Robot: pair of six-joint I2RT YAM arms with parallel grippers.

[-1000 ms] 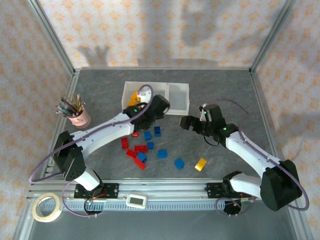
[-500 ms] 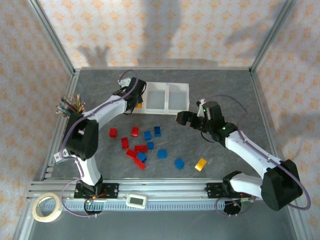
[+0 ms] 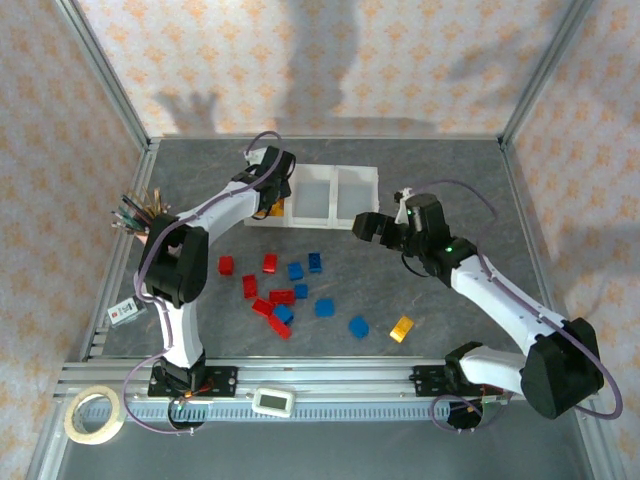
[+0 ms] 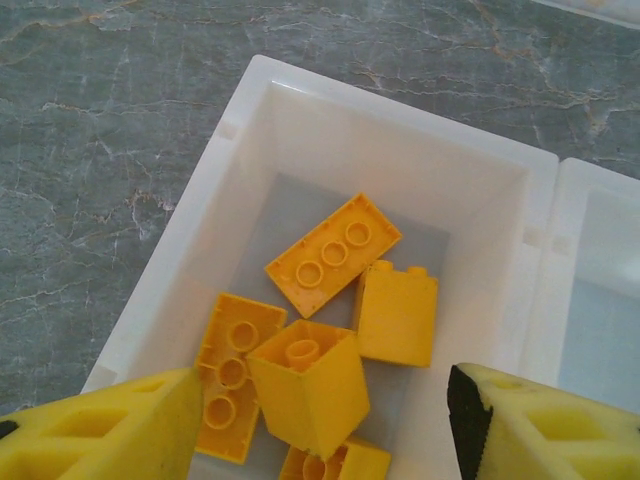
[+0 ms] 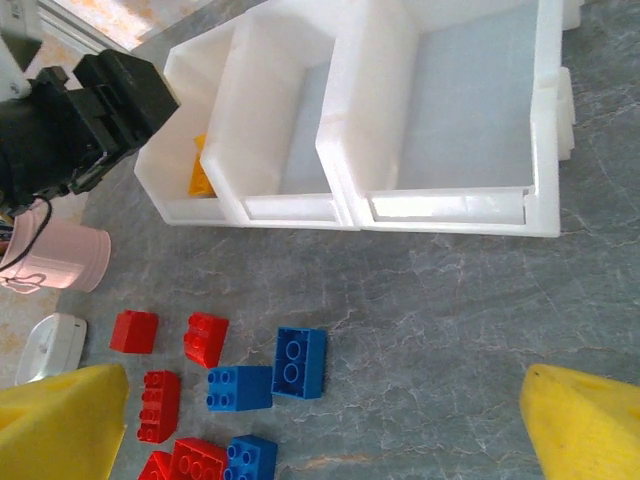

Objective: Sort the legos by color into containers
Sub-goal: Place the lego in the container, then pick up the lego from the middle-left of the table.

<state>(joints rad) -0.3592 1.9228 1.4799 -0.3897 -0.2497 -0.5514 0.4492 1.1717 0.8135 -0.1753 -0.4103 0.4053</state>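
Note:
The containers [image 3: 358,172] are three joined white bins at the back of the table. My left gripper [image 3: 272,188] hangs open over the left bin [image 4: 400,150]. Several yellow legos [image 4: 335,252] lie in that bin. One yellow brick [image 4: 310,385] sits tilted on the pile between my fingers, clear of both pads. The middle and right bins [image 5: 380,100] hold no bricks. My right gripper [image 3: 366,226] is open and holds nothing, just in front of the tray's right end. Red legos [image 3: 270,263] and blue legos [image 3: 324,307] lie scattered on the table, with one yellow brick [image 3: 401,328] to their right. In the right wrist view my right gripper [image 5: 325,430] is above bare table beside a blue brick [image 5: 299,362].
A pink cup of pencils [image 3: 152,228] stands at the left, partly behind my left arm. A tape roll [image 3: 93,417] and a small white device [image 3: 270,401] lie at the near rail. Metal frame posts and walls enclose the table.
My left arm swung from the tray's front to the left bin and its gripper opened, leaving a yellow brick on the pile. My right gripper edged up towards the tray.

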